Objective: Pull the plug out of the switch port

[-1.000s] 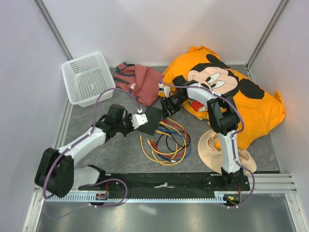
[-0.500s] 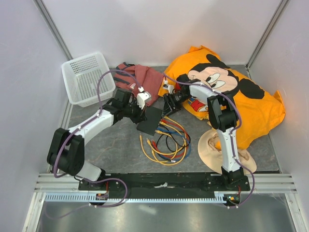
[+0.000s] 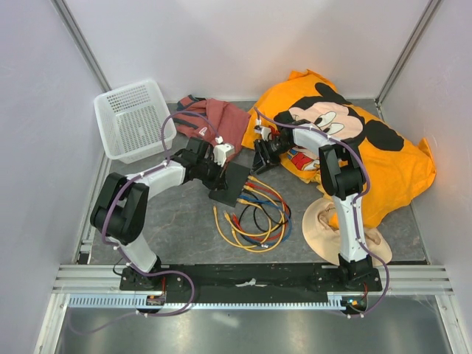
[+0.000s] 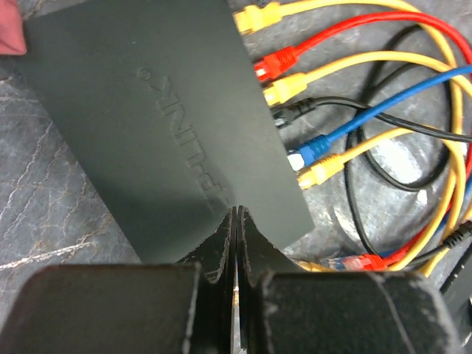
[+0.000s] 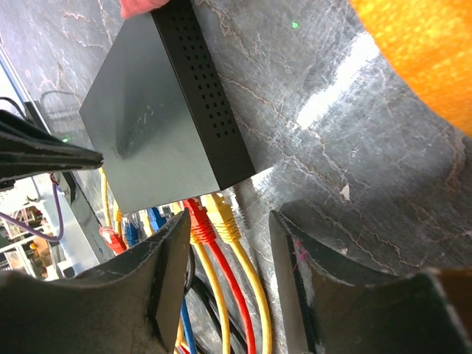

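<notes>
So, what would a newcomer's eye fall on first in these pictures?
Most likely the big orange Mickey Mouse cloth at the back right. Next comes the tangle of yellow, red, blue and black cables in the centre, plugged into the flat black switch. The white basket at the back left also stands out.

The switch [image 4: 110, 147] carries its brand pressed into the matte top — TP-LINK [image 4: 184, 136], in the same black as the casing, with a small registered mark at one end — running diagonally and upside down in the left wrist view.
</notes>
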